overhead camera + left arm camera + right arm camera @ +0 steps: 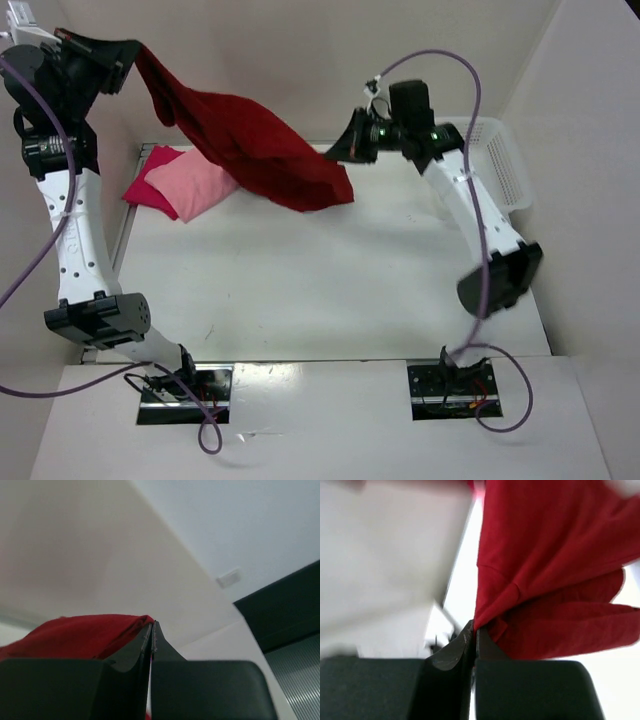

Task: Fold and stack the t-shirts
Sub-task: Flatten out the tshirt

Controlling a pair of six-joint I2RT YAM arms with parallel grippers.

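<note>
The large dark red t-shirt hangs in the air above the table's back, stretched between both grippers. My left gripper is raised high at the back left and shut on one edge of it; the cloth shows beside its fingers in the left wrist view. My right gripper is shut on the shirt's other end, and the cloth hangs right at its tips in the right wrist view. The light pink shirt lies folded on the crimson-pink shirt at the table's back left.
A white mesh basket stands at the back right, behind the right arm. The white table runs between the arms, with walls close on the left and back.
</note>
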